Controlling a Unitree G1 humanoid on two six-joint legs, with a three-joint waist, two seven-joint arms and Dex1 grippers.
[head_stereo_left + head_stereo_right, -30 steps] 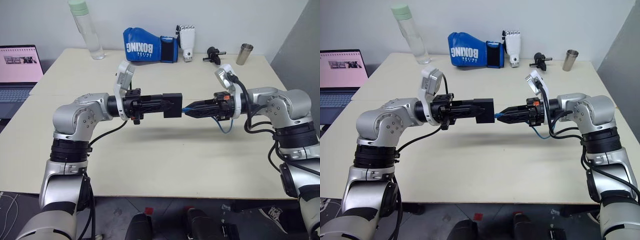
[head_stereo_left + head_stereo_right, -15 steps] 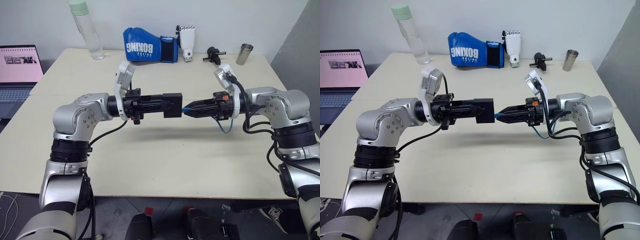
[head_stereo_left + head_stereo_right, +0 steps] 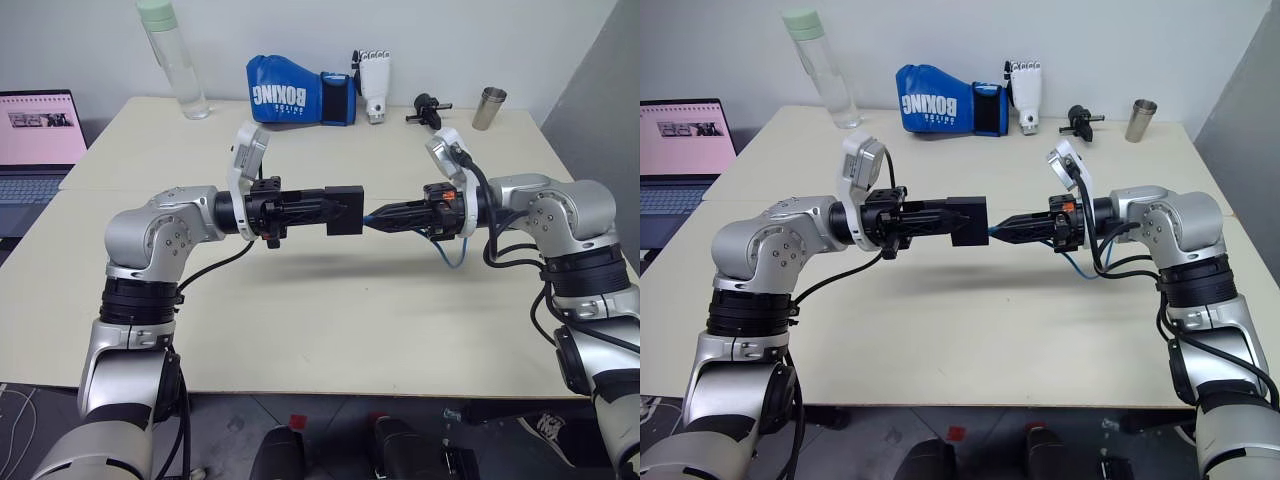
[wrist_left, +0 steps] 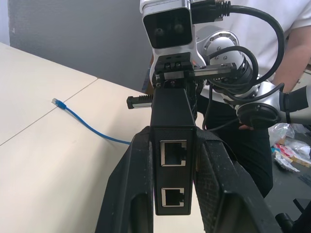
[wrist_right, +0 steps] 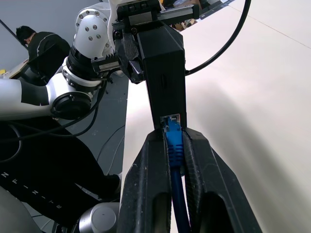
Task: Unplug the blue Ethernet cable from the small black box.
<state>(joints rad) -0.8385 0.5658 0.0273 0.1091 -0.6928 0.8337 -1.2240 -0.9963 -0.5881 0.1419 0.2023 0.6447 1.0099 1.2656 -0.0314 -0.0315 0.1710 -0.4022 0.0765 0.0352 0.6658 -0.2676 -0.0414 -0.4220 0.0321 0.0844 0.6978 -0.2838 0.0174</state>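
My left gripper (image 3: 328, 208) is shut on the small black box (image 3: 346, 210) and holds it level above the table, pointing to the right. In the left wrist view its fingers (image 4: 131, 174) clamp the box (image 4: 172, 121) on both sides, and two empty sockets face the camera. My right gripper (image 3: 372, 219) points at the box's far end, shut on the blue Ethernet cable (image 5: 174, 145) just behind its plug. The plug still sits in the box's port (image 5: 172, 119). The rest of the cable (image 3: 450, 258) loops down under my right wrist, and its free end (image 4: 58, 102) lies on the table.
Along the table's far edge stand a clear bottle (image 3: 175, 60), a blue boxing glove (image 3: 300, 100), a white robot hand (image 3: 375, 85), a black gadget (image 3: 430, 108) and a metal cup (image 3: 488, 108). A laptop (image 3: 35, 150) sits at the left. A person (image 4: 272, 145) stands beyond my right arm.
The right gripper's fingers have closed onto the blue cable at the plug. The right arm has edged slightly left, toward the box; the left arm has not moved, and the box stays where it was.
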